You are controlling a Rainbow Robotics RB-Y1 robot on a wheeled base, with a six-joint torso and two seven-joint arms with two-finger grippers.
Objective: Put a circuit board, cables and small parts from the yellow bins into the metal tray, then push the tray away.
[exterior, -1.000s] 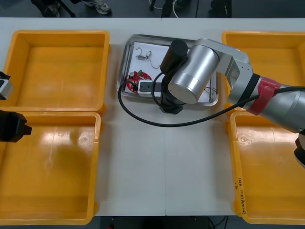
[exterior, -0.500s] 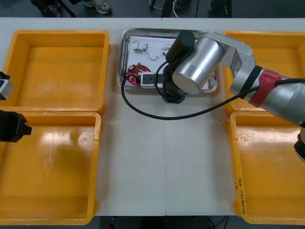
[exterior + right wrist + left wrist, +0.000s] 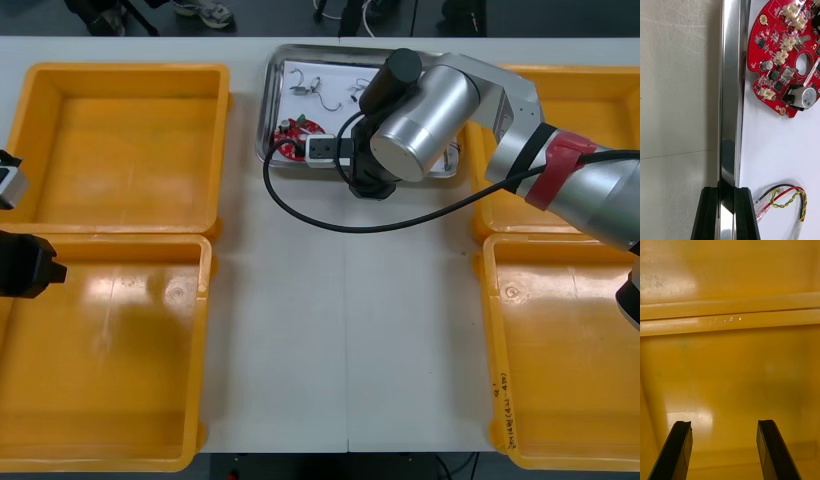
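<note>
The tray (image 3: 272, 100) sits at 12 o'clock on the surface (image 3: 340, 350), close to the far edge. It is loaded: the board (image 3: 290, 140) lies at its 8 o'clock corner and the small parts (image 3: 305, 88) up near 11.

The right end effector (image 3: 365, 185) is at the tray's 6 o'clock side. In the wrist view it (image 3: 726, 195) is clamped on the rim, one black finger on each side of that thin, mirror-bright steel lip. The left end effector (image 3: 724, 425) waits at 9 o'clock, fingers apart over the glossy floor of a left bin (image 3: 730, 371).

By my reckoning, only the push is left, and here's the worry. That rim is narrow, polished and rounded, and hard fingers on slick metal can slip. If they do, the tray could yaw instead of running straight.

The far edge is also near, so too long a shove could tip the tray over it. The floor inside is smooth and white, so a jerk could send things sliding.

The board (image 3: 786, 56) is round, flat and red, studded with pale connectors, with a hole at its centre. The red and yellow cable (image 3: 790, 198) is thin, twisted and springy, and it lies just beside the inner finger. It could snag there on release.
</note>
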